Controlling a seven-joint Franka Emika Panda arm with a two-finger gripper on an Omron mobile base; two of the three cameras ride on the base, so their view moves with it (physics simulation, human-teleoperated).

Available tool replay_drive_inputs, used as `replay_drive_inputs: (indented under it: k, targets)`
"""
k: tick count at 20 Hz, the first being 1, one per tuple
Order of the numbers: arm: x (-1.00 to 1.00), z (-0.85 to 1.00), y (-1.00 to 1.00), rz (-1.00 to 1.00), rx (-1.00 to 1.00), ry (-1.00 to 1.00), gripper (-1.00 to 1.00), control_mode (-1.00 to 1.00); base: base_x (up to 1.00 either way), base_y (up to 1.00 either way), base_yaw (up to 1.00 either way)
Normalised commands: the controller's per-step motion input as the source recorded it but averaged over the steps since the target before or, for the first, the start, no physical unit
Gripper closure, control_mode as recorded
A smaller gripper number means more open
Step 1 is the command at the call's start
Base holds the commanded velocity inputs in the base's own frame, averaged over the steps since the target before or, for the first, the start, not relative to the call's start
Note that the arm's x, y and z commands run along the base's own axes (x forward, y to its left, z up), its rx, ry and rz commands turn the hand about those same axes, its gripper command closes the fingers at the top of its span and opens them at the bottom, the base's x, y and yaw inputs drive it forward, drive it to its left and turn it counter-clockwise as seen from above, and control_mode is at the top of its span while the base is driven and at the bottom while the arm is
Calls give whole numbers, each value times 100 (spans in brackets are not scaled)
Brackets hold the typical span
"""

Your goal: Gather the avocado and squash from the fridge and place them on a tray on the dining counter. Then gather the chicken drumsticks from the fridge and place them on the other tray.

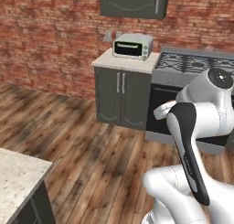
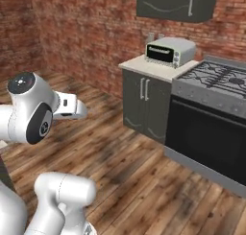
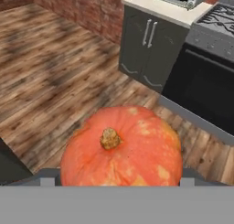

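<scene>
The squash (image 3: 121, 147), orange-red with a brown stem stub, sits between the fingertips (image 3: 46, 180) of my gripper (image 3: 116, 181), which is shut on it. It hangs above the wooden floor, stem toward the camera. My white hand (image 2: 70, 107) is tucked close to the arm's upper joint. A corner of the dining counter (image 1: 17, 182), beige speckled top on a dark base, shows at the lower left of the left base view. The avocado, the trays, the chicken drumsticks and the fridge are out of view.
Ahead stands a dark grey cabinet (image 1: 121, 96) with a toaster oven (image 1: 133, 45) on its pale top. A stove with a black oven door (image 2: 209, 133) stands to its right. A brick wall (image 1: 50, 31) runs behind them. Open wooden floor (image 1: 91, 154) lies between.
</scene>
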Motion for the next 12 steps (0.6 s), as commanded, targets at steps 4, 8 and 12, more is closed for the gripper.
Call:
replay_drive_inputs:
  k: [4, 8, 12]
  targets:
    - [0, 0, 0, 0, 0, 0, 100, 100, 42, -10, 61]
    - [0, 0, 0, 0, 0, 0, 100, 100, 51, -13, 62]
    - [0, 0, 0, 0, 0, 0, 100, 100, 57, -22, 57]
